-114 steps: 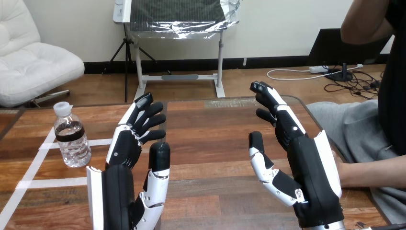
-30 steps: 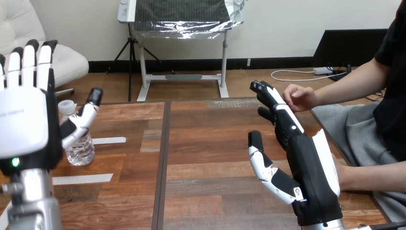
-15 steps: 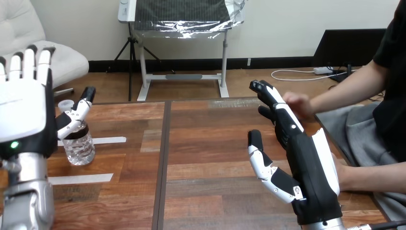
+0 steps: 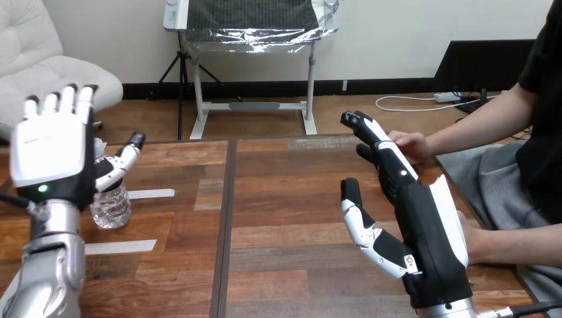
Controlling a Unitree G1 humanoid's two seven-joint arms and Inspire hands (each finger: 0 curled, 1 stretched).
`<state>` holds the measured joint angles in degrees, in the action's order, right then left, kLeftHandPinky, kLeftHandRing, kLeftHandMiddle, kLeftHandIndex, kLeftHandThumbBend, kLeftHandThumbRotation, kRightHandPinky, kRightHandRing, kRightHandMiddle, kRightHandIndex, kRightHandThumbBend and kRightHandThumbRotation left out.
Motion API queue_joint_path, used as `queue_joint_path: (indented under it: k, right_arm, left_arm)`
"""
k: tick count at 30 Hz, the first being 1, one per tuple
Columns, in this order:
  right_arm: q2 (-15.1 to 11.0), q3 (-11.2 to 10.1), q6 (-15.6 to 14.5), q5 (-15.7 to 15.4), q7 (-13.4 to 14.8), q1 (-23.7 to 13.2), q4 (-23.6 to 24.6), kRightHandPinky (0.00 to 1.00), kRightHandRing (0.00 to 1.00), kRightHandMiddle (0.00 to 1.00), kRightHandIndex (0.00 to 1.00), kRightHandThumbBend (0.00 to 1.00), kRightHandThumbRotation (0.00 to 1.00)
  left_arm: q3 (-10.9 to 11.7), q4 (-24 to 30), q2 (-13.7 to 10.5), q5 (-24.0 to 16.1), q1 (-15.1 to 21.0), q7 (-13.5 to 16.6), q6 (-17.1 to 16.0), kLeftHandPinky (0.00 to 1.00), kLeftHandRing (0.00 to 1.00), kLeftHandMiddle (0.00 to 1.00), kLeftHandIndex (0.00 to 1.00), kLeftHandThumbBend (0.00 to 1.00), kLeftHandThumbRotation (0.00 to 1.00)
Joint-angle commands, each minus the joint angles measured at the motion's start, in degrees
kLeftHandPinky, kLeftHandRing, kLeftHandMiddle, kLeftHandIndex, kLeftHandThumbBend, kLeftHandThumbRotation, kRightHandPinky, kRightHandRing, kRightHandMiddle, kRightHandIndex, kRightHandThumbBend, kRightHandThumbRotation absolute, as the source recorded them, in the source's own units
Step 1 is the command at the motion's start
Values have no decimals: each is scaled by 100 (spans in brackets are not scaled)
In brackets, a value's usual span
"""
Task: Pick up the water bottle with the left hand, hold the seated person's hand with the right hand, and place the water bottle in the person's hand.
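Although no step of the task looks complete, the head view shows the left hand (image 4: 50,162) raised with fingers straight and thumb spread. The clear plastic water bottle (image 4: 112,202) stands ungrasped on the brown wooden table (image 4: 285,199) just behind its palm. The right hand (image 4: 424,232), likewise flat and holding nothing, has the person's hand (image 4: 409,144) right beside its fingers; grasp, hand-hold and handover all appear to remain.
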<state>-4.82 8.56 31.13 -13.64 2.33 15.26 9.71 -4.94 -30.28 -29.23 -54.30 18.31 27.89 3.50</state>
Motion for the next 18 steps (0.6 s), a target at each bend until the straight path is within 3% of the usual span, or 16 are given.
queue_joint_path:
  k: [1,6,18]
  right_arm:
    - [7,-60,45,-41,21,-384,3,91,94,95,88,4,0]
    - [-16,-75,-12,-36,-14,-398,10,90,93,94,86,4,0]
    - [-26,-80,-36,9,-38,-410,17,90,92,93,85,4,0]
  left_arm:
    - [-230,-439,-189,69,749,35,-101,97,94,96,94,51,100]
    - [-459,-1262,-192,269,1290,-176,-210,99,96,97,95,51,100]
    - [-740,-2111,-142,427,1751,-7,-352,98,96,98,96,50,100]
